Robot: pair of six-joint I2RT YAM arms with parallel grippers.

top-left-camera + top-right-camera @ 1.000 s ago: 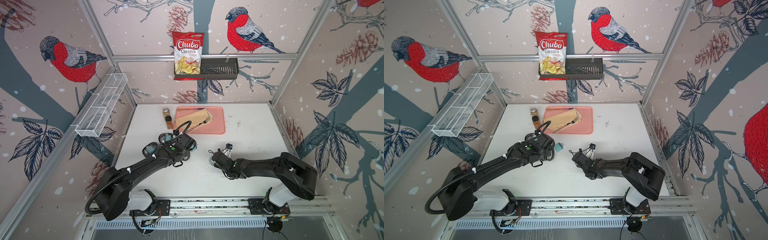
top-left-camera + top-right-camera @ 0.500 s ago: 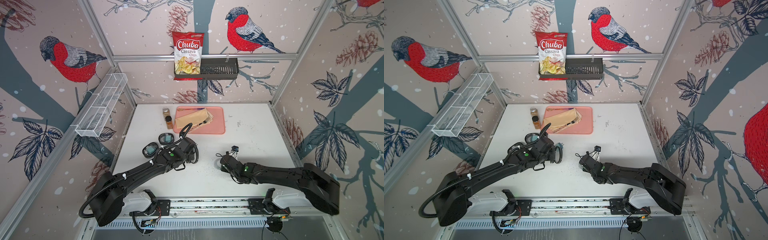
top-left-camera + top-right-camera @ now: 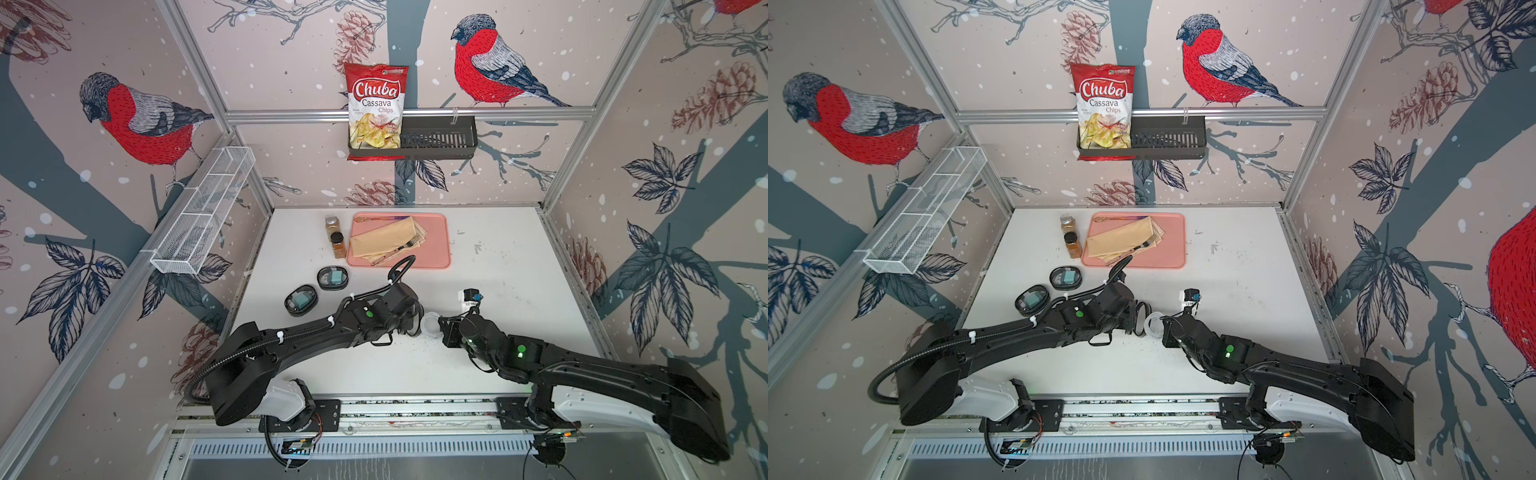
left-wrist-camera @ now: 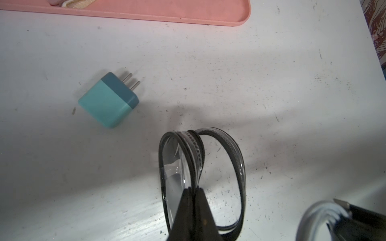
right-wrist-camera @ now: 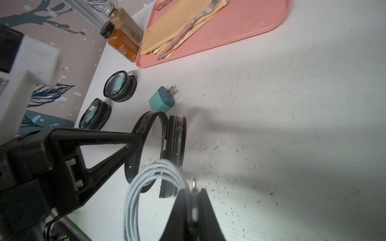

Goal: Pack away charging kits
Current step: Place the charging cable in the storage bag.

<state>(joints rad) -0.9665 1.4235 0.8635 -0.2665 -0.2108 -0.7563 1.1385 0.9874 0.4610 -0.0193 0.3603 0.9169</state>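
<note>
Item, centre of the frame in both top views: the left gripper [image 4: 193, 189] is pinching almost shut on the rim of an open black case [image 4: 193, 144], holding it on edge with its halves spread. The right gripper [image 5: 193, 192], closed almost completely, is gripping a coiled white cable [image 5: 133, 194] just beside that case. A teal plug adapter [image 4: 107, 100] is lying loose on the white table [image 3: 498, 266], between the open case and the pink tray [image 3: 440, 241]. Left of centre, an upper closed case [image 3: 332, 277] and a lower closed case [image 3: 301, 300] are sitting side by side, each showing teal inside.
</note>
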